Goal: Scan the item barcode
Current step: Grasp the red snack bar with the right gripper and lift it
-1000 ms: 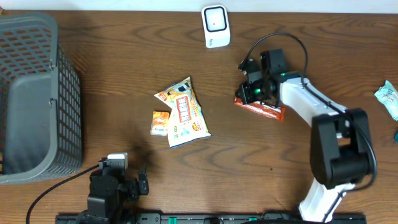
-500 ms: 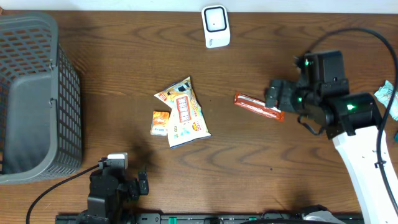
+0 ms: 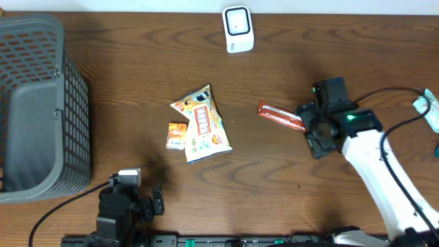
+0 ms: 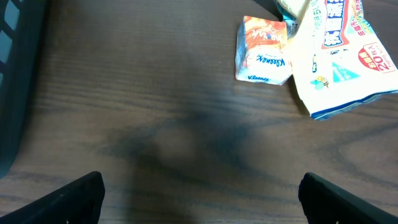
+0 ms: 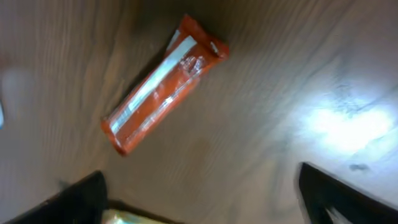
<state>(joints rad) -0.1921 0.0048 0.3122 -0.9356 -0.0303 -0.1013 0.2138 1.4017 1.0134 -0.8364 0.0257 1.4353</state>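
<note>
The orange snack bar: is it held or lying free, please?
Lying free: in the right wrist view the orange snack bar lies flat on the table, clear of the open right end effector.

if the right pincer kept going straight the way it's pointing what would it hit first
Most likely the orange snack bar, lying right ahead of the open right pincer with nothing between them. Depth is unclear, so it could touch the table just short of it.
</note>
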